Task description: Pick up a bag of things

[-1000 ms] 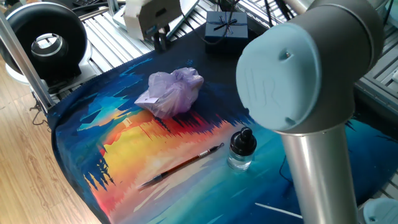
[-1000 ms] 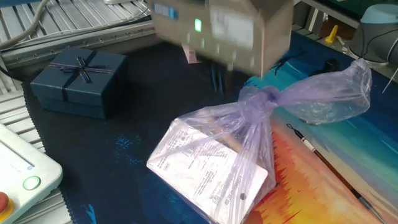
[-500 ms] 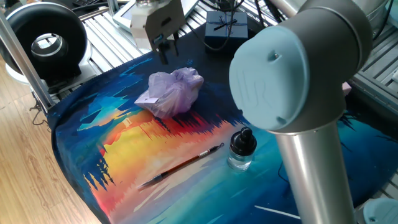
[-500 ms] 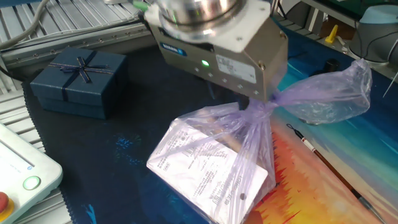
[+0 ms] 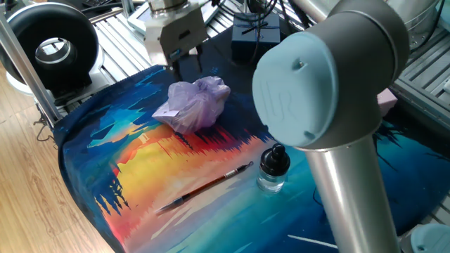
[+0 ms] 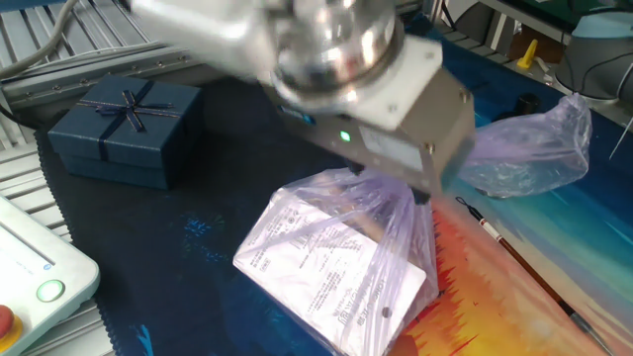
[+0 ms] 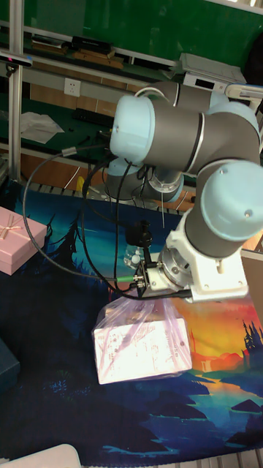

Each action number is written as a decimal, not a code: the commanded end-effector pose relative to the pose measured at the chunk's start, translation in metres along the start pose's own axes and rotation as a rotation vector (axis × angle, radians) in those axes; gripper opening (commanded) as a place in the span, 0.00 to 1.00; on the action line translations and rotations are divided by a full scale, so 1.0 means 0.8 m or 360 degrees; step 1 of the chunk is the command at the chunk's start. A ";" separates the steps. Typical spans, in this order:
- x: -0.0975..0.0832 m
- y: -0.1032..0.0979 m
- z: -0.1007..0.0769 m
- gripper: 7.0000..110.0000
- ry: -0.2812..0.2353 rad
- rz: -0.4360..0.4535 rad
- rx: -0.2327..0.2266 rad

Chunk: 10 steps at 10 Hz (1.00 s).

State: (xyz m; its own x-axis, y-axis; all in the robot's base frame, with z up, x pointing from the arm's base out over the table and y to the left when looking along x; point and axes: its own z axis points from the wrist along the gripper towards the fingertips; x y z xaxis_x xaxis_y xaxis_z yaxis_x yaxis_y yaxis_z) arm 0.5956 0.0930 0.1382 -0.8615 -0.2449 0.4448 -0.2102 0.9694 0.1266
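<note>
Presently, in one fixed view the gripper (image 5: 184, 65) hangs at the 11 o'clock edge of the lumpy translucent lilac plastic bag (image 5: 193, 103), fingers slightly parted. The other fixed view hides the jaws. Tall fixed view: bag centred on the painted mat (image 7: 219, 380). Advise closing on the knot.

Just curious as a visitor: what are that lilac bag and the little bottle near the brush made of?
The bag of things looks like thin, translucent plastic film: it wrinkles and shows a printed packet inside. The small bottle seems clear glass with a glossy black cap, though clear plastic is possible.
</note>
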 end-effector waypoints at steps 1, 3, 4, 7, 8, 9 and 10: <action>0.004 -0.012 0.027 0.57 0.0132 0.0106 0.0070; 0.014 -0.028 0.029 0.57 0.0158 0.0130 0.0127; 0.014 -0.026 0.033 0.57 0.0165 0.0144 0.0128; 0.023 -0.019 0.057 0.57 0.0192 0.0161 0.0119; 0.026 -0.020 0.064 0.57 0.0193 0.0148 0.0120; 0.031 -0.019 0.071 0.57 0.0201 0.0148 0.0131; 0.039 -0.014 0.076 0.57 0.0207 0.0168 0.0143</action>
State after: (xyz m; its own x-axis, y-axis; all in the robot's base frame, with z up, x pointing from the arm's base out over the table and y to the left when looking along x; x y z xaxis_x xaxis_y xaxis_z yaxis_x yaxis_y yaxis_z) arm 0.5594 0.0723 0.1031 -0.8199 -0.1442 0.5540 -0.1722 0.9851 0.0016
